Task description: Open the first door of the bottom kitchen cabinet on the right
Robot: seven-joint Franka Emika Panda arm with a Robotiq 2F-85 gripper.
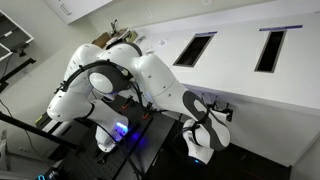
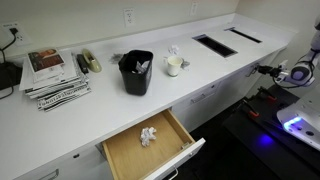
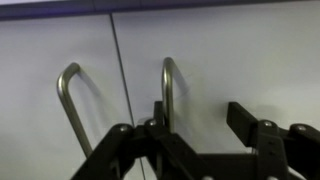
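In the wrist view two white cabinet doors meet at a vertical seam, each with a slim metal bar handle. The first door lies right of the seam, and its handle stands just inside my left finger. My gripper is open around that handle, and nothing is gripped. The neighbouring door has a matching handle. In both exterior views my gripper sits against the front of the bottom kitchen cabinet, below the white worktop with its two dark cut-outs.
A drawer stands pulled open further along the cabinet, with a crumpled white object inside. On the worktop stand a black bin, a mug and a stack of magazines. The robot's base and cart stand close to the cabinet front.
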